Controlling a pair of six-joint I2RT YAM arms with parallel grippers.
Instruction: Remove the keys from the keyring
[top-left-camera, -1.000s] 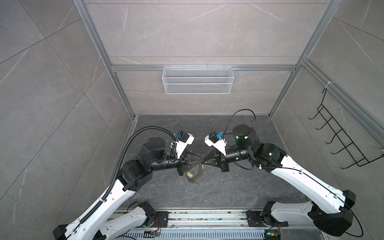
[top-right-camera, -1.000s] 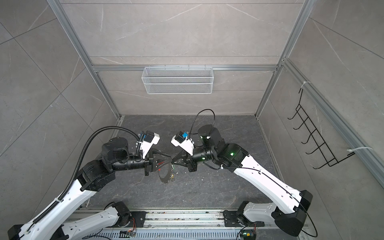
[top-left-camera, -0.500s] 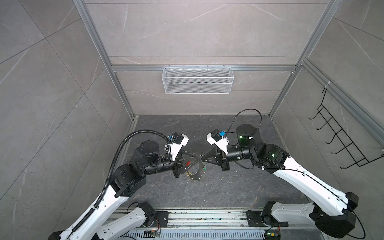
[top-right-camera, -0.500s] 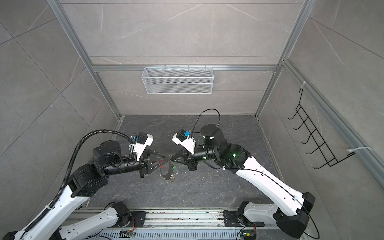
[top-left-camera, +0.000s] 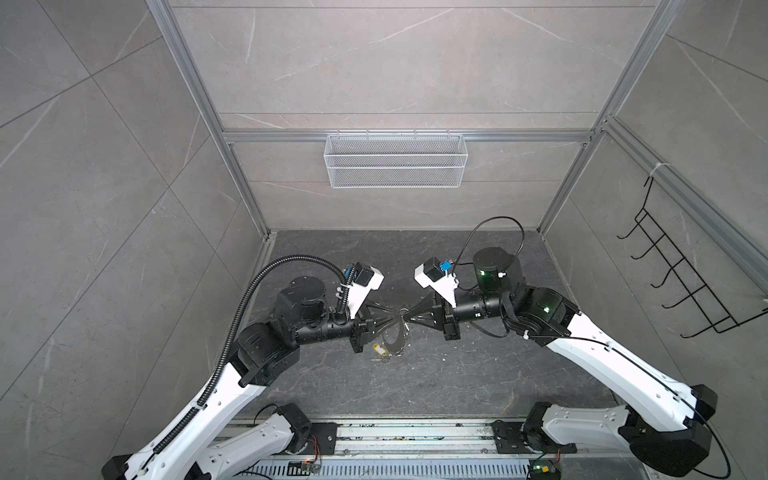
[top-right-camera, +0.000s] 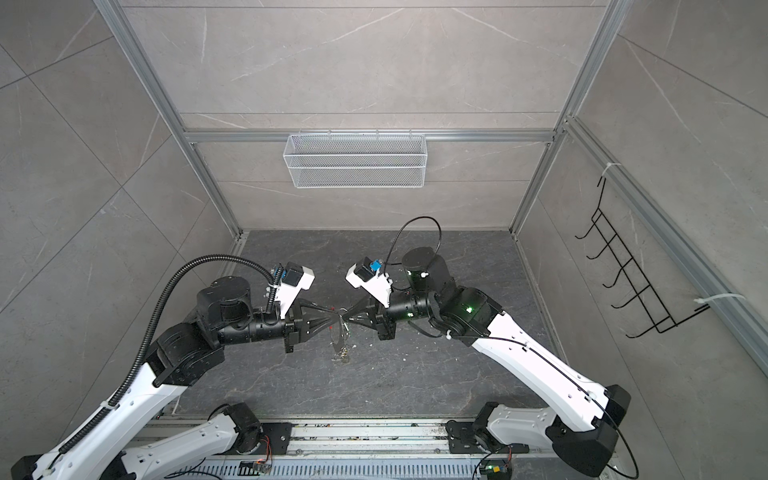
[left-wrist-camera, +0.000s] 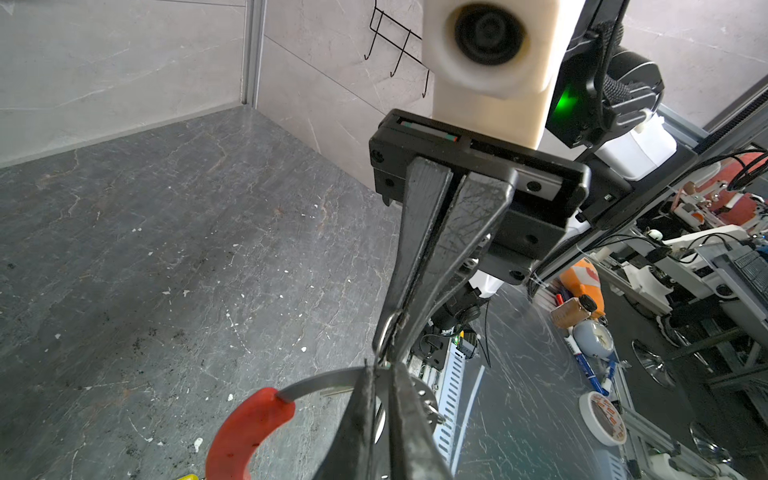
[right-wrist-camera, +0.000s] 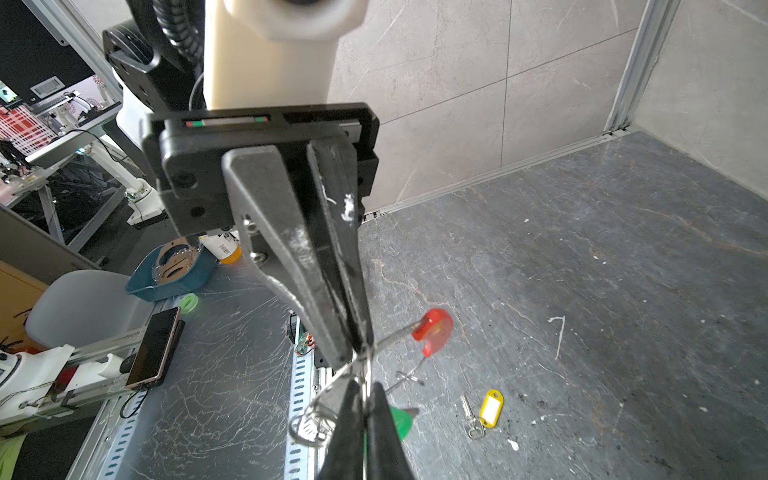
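Both grippers meet tip to tip above the middle of the dark floor. My left gripper (top-left-camera: 397, 322) (left-wrist-camera: 380, 368) is shut on the grey wire of the keyring (left-wrist-camera: 324, 384), just beside its red sleeve (left-wrist-camera: 245, 428) (right-wrist-camera: 434, 330). The hoop (top-left-camera: 395, 337) (top-right-camera: 338, 337) hangs below the tips. My right gripper (top-left-camera: 409, 320) (right-wrist-camera: 365, 386) is shut on a thin silver ring; the green tag (right-wrist-camera: 402, 422) and a silver key (right-wrist-camera: 309, 428) dangle by its fingers. The yellow-tagged key (right-wrist-camera: 490, 407) (top-left-camera: 379, 349) lies loose on the floor.
A white wire basket (top-left-camera: 395, 160) hangs on the back wall. A black hook rack (top-left-camera: 685, 282) is on the right wall. The arms' base rail (top-left-camera: 415, 436) runs along the front edge. White specks dot the floor.
My left gripper drew back to the left with its jaws slightly apart, then came back right and closed on the hoop. The right gripper has hardly moved.
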